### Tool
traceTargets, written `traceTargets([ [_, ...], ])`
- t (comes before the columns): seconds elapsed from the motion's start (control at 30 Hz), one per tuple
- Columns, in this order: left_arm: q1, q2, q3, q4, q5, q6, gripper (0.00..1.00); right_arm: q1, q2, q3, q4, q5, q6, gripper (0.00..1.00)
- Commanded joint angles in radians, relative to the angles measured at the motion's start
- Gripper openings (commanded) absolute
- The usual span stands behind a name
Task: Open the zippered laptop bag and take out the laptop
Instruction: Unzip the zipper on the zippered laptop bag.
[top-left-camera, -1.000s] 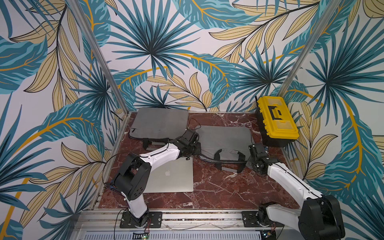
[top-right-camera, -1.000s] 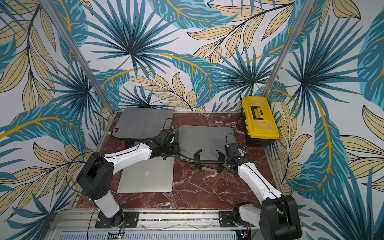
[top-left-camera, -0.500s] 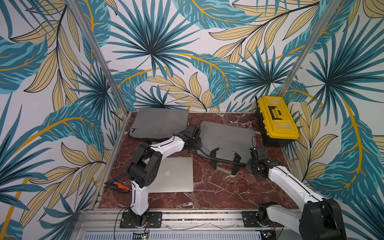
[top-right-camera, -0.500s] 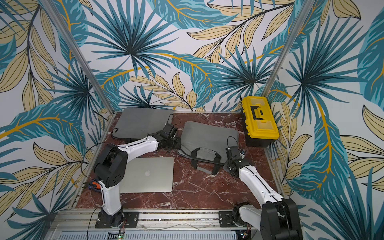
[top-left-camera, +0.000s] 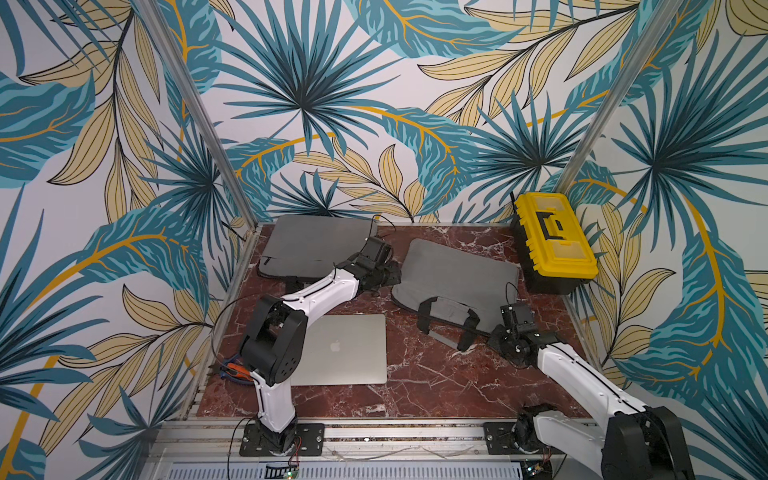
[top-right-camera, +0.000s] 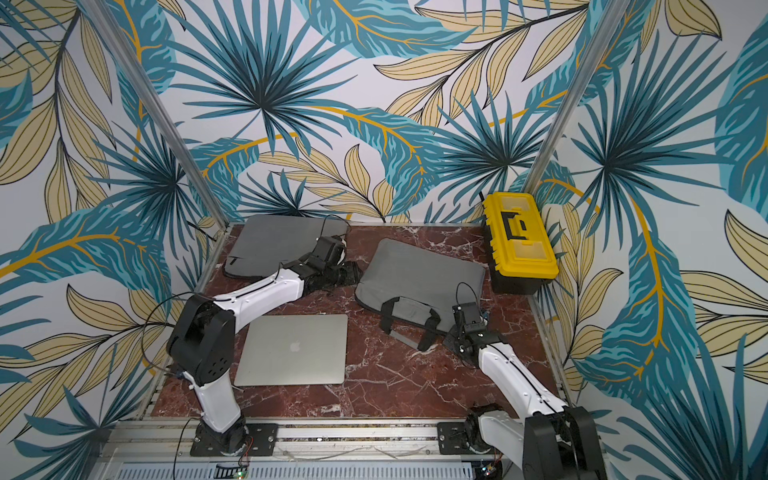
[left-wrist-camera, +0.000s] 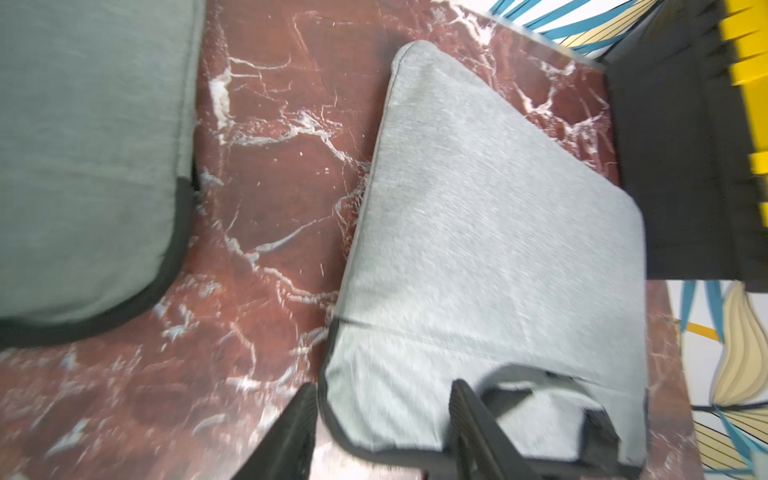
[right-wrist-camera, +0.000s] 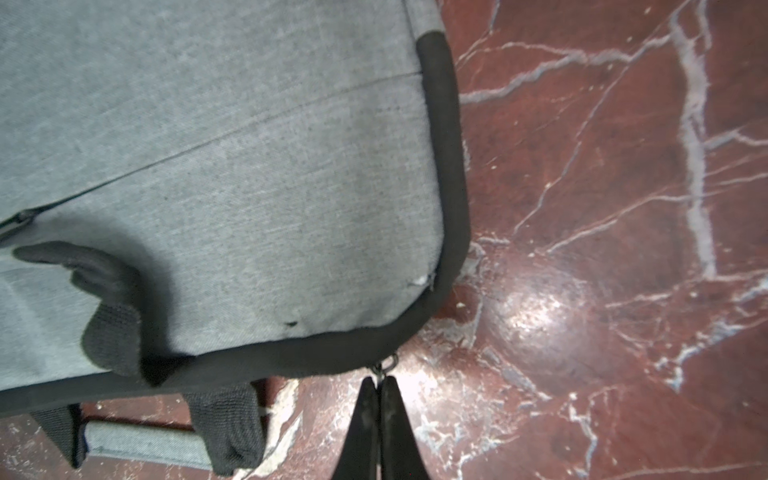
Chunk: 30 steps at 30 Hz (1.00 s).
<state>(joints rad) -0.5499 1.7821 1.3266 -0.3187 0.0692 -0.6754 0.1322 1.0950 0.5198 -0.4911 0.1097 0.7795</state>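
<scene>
The grey zippered laptop bag (top-left-camera: 457, 270) (top-right-camera: 419, 274) lies flat and askew on the marble table (top-left-camera: 415, 382), its black handles (top-left-camera: 449, 324) towards the front. My left gripper (top-left-camera: 395, 277) (left-wrist-camera: 384, 415) is open, its jaws clear above the bag's left front corner (left-wrist-camera: 345, 419). My right gripper (top-left-camera: 494, 334) (right-wrist-camera: 379, 380) is shut on the small metal zipper pull (right-wrist-camera: 388, 362) at the bag's right front corner (right-wrist-camera: 415, 324). The black zipper band looks closed there. A silver laptop (top-left-camera: 345, 349) (top-right-camera: 295, 349) lies shut on the table at front left, outside the bags.
A second grey bag (top-left-camera: 316, 245) (left-wrist-camera: 83, 166) lies at the back left, under my left forearm. A yellow and black toolbox (top-left-camera: 548, 237) stands at the back right against the wall. An orange and blue tool (top-left-camera: 232, 370) lies at the left table edge.
My left gripper has opened and let go of the bag's corner. The bag has swung, its handle side moving a little to the front with my right gripper, which stays shut on the pull.
</scene>
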Motion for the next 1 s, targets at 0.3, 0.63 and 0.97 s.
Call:
traceTargets([
  [0.3, -0.19, -0.27, -0.301, 0.024, -0.18, -0.224, 0.89, 0.001, 0.009, -0.018, 0.019, -0.022, 0.008, 0.0],
  [0.63, -0.278, -0.067, -0.147, 0.072, -0.022, -0.201, 1.0, 0.004, 0.037, -0.003, 0.024, -0.032, -0.003, 0.0],
  [0.97, -0.289, 0.144, 0.021, 0.072, 0.079, -0.165, 1.0, 0.013, 0.048, -0.001, 0.031, -0.034, -0.005, 0.0],
])
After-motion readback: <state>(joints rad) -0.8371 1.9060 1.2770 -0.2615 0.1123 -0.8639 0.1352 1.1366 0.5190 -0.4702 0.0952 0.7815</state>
